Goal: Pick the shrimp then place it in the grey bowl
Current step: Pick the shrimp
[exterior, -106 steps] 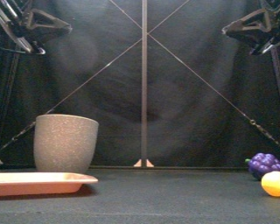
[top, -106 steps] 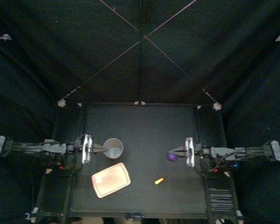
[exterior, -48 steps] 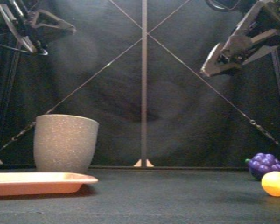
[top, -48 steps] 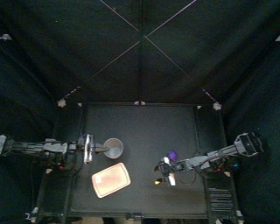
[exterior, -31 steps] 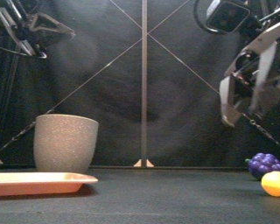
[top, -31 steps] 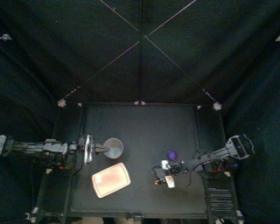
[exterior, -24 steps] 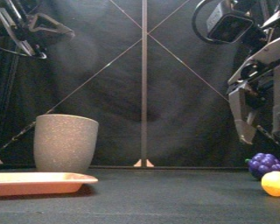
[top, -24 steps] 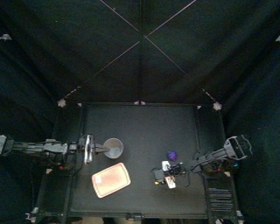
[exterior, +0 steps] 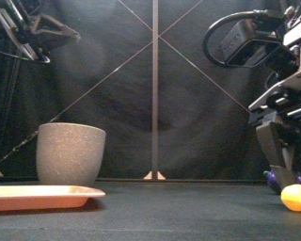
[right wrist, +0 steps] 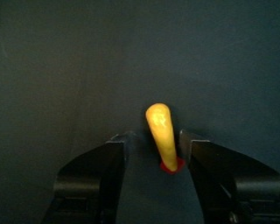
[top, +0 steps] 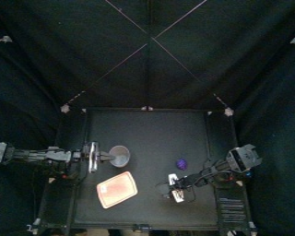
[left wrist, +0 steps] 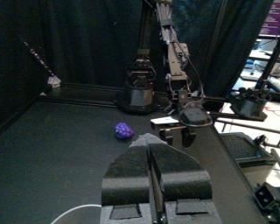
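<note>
Front right on the black tabletop [top: 150,129], the shrimp [right wrist: 160,122] is lying between the spread jaws of the right hand [right wrist: 161,147], apparently ungripped. The grasp is pending: closing, lifting, then carrying left to the grey bowl [top: 119,157] farther back. The left hand [left wrist: 153,171], pressed together, is resting at the left edge.

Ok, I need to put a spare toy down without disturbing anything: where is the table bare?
The back half of the table, behind the grey cup and grapes, is bare, as is the strip between them. The front is crowded: the right pincer hangs over the shrimp, close beside the pink tray.
</note>
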Action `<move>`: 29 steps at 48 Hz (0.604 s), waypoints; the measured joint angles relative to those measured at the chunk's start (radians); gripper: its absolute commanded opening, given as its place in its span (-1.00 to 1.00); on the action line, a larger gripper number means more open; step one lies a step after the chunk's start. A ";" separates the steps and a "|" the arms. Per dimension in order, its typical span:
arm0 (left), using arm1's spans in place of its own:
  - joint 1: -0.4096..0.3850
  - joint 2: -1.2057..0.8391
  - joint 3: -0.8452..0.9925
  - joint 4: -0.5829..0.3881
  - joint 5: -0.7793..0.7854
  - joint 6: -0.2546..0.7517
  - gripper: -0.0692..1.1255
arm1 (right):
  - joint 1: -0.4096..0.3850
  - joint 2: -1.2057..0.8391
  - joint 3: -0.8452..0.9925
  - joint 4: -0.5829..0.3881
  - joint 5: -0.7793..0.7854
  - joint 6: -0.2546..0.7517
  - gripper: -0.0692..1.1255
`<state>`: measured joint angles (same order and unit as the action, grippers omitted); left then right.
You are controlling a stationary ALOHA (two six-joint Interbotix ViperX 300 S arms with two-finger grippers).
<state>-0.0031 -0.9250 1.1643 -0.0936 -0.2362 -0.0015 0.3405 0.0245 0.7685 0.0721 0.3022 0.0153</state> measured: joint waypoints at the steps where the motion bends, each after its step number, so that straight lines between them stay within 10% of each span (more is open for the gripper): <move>1: 0.000 0.000 0.000 0.000 -0.002 0.000 -0.46 | 0.002 0.005 -0.002 0.000 0.003 0.000 0.51; 29: 0.000 0.000 0.015 0.000 -0.005 -0.002 -0.46 | -0.008 0.032 -0.021 0.023 0.012 0.002 -0.08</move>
<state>-0.0031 -0.9250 1.1796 -0.0936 -0.2408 -0.0031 0.3329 0.0568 0.7470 0.0951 0.3145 0.0169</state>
